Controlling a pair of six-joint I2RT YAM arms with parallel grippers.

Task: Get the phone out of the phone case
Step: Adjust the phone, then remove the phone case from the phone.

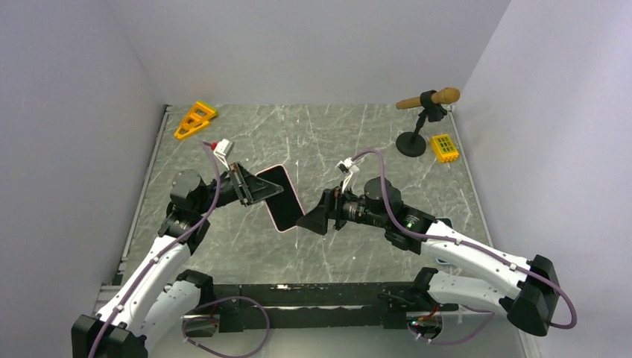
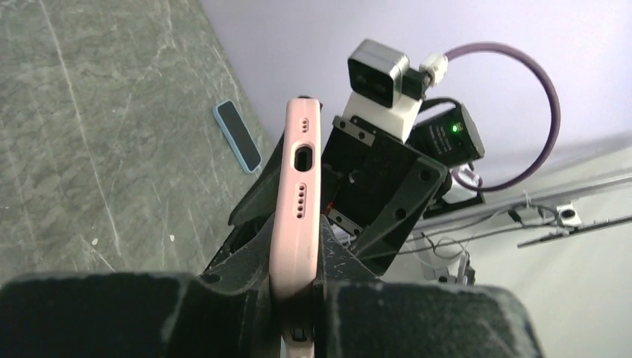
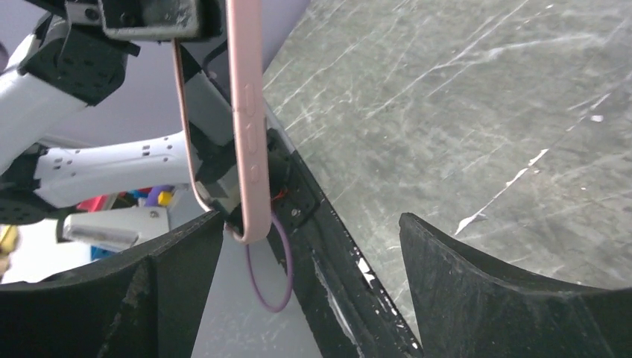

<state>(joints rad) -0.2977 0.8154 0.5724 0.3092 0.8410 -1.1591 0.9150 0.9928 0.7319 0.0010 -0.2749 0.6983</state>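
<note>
Gripping: left fingers (image 2: pixel 417 321) clamped shut on pink case (image 1: pixel 282 198), held above worktop (image 1: pixel 335 142) between the arms.
Case axis: from above, runs diagonally, far-left to near-right, dark face upward.
Case edges: port cut-out edge faces left wrist camera; button edge faces right wrist camera.
Right arm: right fingers (image 3: pixel 484 291) spread wide, holding nothing, case's lower corner between them.
Worktop: blue slab (image 2: pixel 237 136) lying flat beside the wall, well apart from case.

Got a grey marble-look table (image 1: pixel 335 142), orange wedge (image 1: pixel 195 119) sitting at 11 o'clock, mic stand (image 1: pixel 411 144) and yellow block (image 1: pixel 444 148) around 1, blue-edged phone (image 2: pixel 237 136) flat near 3.
</note>
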